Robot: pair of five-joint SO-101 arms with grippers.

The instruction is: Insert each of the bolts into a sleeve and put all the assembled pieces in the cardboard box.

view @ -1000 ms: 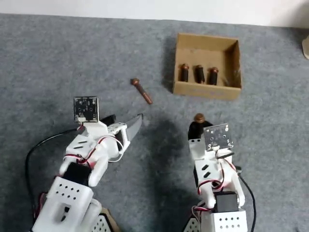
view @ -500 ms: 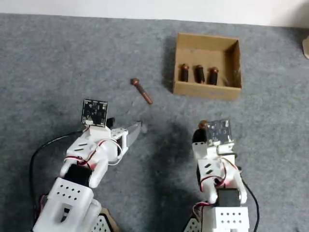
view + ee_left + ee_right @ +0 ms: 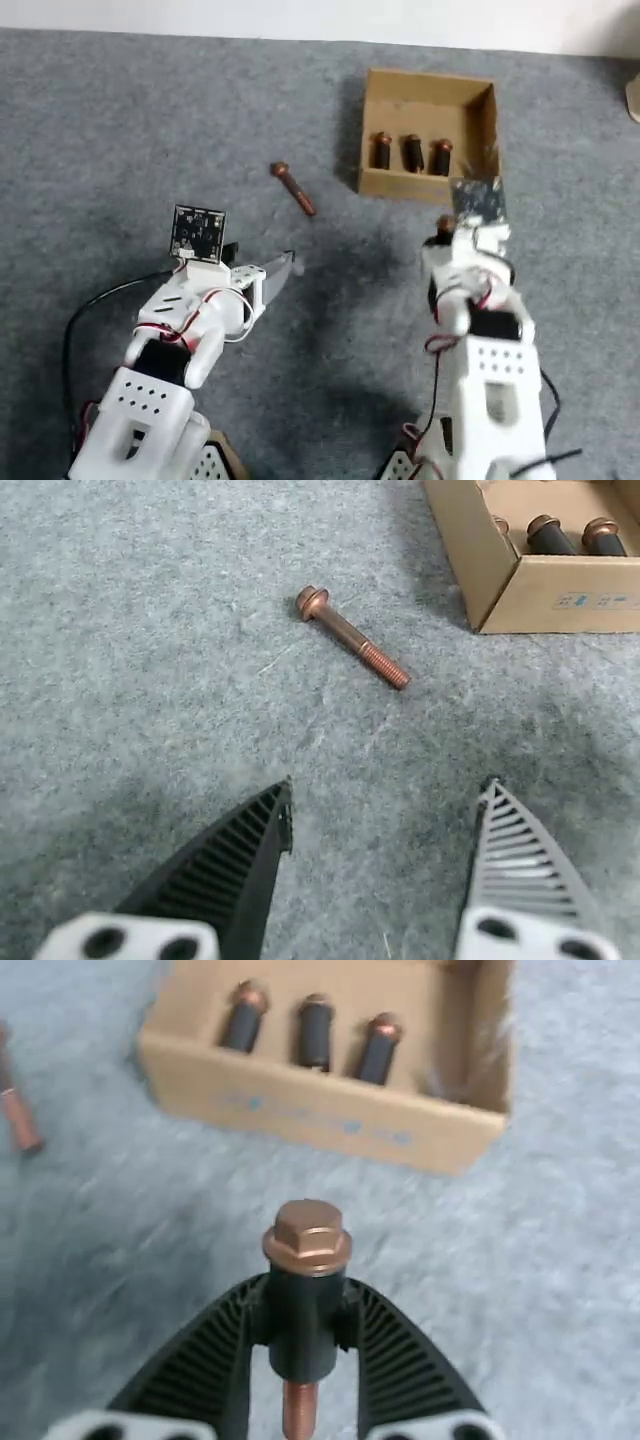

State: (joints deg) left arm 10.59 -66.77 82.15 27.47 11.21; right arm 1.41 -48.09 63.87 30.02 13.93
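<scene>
The assembled piece [image 3: 300, 1345], a copper-coloured bolt inside a black sleeve, is held between the fingers of the right gripper [image 3: 302, 1300]. The fingers are closed on the sleeve. The hexagonal head of the bolt points toward the cardboard box [image 3: 320, 1120], and the threaded end comes out at the other side of the sleeve. In the high view this gripper is just before the near wall of the box, toward its right corner.

The near wall carries small blue print, too small to read. Inside the box, three finished pieces [image 3: 412, 152] lie side by side behind this wall, heads to the far side.

A loose bolt [image 3: 352, 638] lies flat on the grey, carpet-like worktop [image 3: 150, 120], to the left of the box and apart from it, with its head turned away from the box. The left gripper [image 3: 388, 790] is near this bolt with its fingers spread wide and nothing between them. The bolt lies beyond the fingertips, not touching them.

A black cable [image 3: 70, 320] curves beside the left arm.
</scene>
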